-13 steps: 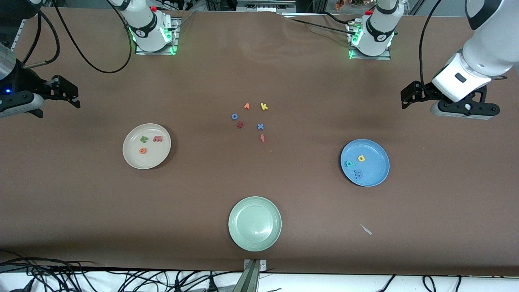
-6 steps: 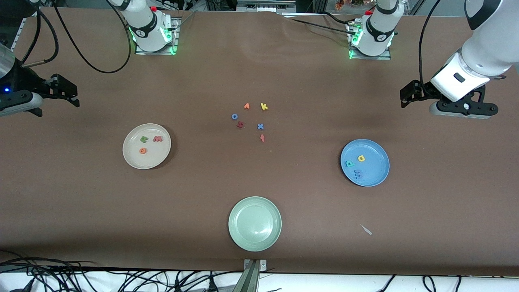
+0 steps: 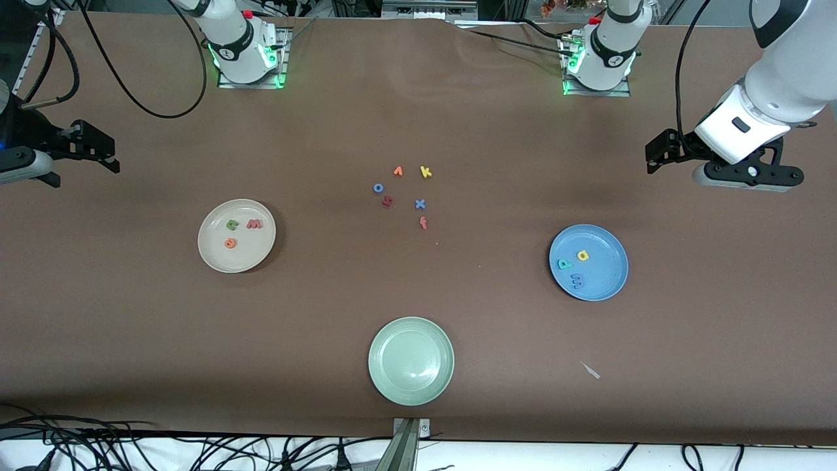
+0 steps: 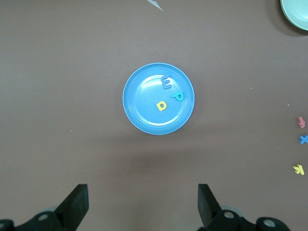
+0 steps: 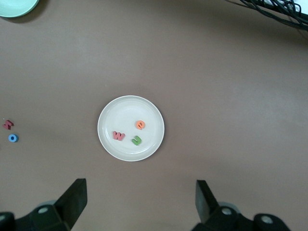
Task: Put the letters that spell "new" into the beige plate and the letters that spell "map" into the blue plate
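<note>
2 end effectors, left end effector and right end effector, spread wide, empty, above brown table, cables along edge.

Beige plate, blue plate, pale green plate, brown table

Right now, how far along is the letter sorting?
It looks half done: green n, orange e, red w lie in the beige plate; blue m, yellow a, teal p in the blue plate. Left gripper and right gripper are open, empty. Six letters remain.
</note>
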Tool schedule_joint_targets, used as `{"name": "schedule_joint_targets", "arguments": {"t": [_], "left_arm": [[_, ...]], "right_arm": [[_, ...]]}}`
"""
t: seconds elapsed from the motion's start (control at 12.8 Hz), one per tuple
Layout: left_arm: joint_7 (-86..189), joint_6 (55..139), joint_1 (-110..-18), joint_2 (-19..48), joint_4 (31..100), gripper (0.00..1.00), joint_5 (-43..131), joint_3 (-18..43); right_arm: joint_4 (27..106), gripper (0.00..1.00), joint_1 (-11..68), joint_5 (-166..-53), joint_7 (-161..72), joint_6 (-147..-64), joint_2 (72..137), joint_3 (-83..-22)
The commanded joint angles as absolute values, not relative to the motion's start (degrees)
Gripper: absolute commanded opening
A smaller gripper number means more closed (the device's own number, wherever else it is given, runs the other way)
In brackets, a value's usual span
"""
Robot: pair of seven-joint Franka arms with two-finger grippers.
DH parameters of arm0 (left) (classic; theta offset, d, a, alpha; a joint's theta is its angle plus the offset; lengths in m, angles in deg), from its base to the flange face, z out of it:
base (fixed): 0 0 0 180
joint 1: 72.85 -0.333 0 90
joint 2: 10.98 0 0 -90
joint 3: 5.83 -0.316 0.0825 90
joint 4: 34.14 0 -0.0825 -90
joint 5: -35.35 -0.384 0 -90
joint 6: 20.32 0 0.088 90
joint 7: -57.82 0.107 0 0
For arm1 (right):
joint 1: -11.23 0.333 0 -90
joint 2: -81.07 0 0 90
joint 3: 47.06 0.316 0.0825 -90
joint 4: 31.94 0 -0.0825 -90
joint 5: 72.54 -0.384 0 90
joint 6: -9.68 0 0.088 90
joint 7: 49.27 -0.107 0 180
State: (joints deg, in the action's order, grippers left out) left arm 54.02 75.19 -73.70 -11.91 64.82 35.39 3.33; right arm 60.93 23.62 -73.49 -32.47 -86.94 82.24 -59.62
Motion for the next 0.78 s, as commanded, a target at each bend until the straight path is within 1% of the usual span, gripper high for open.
{"name": "schedule_joint_targets", "arguments": {"t": [0.0, 0.7], "left_arm": [[54.7, 73.8, -73.9, -11.3, 63.2, 1.00, 35.4, 3.6], [54.7, 73.8, -73.8, -11.3, 63.1, 1.00, 35.3, 3.8]], "right_arm": [[60.3, 1.00, 23.4, -74.5, -32.6, -85.9, 82.3, -59.5], [60.3, 1.00, 23.4, -74.4, -32.6, -86.5, 82.6, -59.5]]}}
